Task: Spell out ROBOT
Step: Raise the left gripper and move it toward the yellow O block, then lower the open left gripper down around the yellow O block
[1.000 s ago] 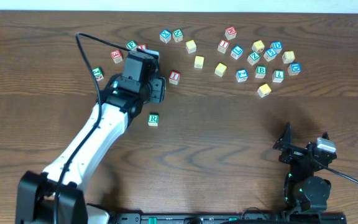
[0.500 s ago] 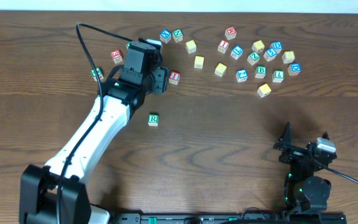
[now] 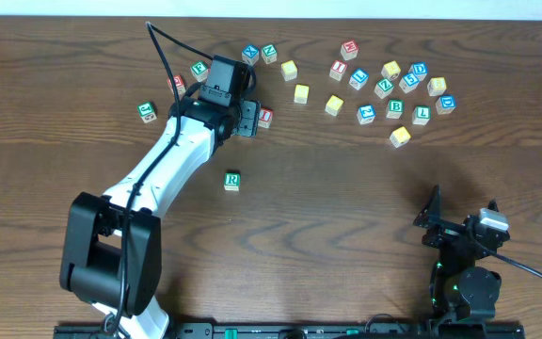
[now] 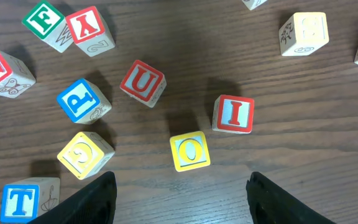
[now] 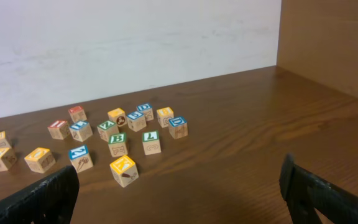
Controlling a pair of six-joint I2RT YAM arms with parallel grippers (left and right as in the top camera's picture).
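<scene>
Left wrist: left gripper (image 4: 182, 194) gapes over yellow O (image 4: 189, 151).

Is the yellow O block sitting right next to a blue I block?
Not quite. The I block is red, not blue, as the left wrist view shows. It does sit right next to the yellow O block.

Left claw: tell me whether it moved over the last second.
Yes. The left claw shifted up-frame and slightly right, farther from the unmoved R cube.
</scene>
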